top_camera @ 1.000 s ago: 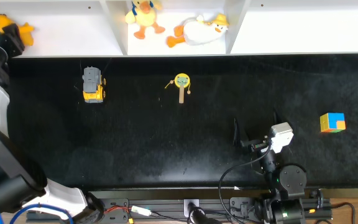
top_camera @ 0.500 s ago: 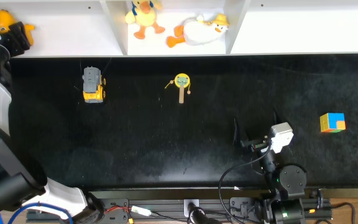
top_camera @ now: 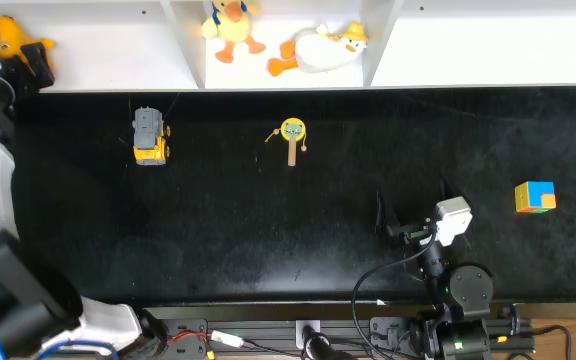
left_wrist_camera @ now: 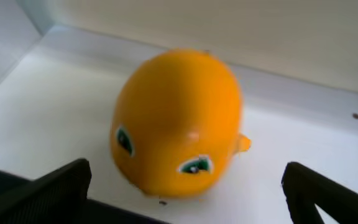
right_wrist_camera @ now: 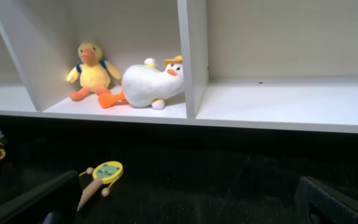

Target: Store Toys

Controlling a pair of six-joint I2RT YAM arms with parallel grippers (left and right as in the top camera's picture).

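Note:
An orange round toy [left_wrist_camera: 179, 124] with green eyes sits on the floor of the white shelf's left compartment [top_camera: 98, 45]; from above the orange toy [top_camera: 6, 33] shows at the far left. My left gripper [top_camera: 30, 58] is right in front of it, open, its two fingers wide apart on either side of the toy. A yellow and grey toy truck [top_camera: 149, 136], a small rattle drum on a stick [top_camera: 292, 138] and a coloured cube [top_camera: 534, 197] lie on the black table. My right gripper [top_camera: 411, 205] stands open well above the table's front right.
A yellow plush duck [top_camera: 232, 22] and a white plush goose [top_camera: 323, 48] fill the middle compartment. The right compartment [right_wrist_camera: 291, 99] is bare. Open black tabletop lies between the truck, the rattle and the cube.
The left arm has shifted slightly at the left compartment, and the orange toy lies a little deeper in the shelf. The right arm has kept still.

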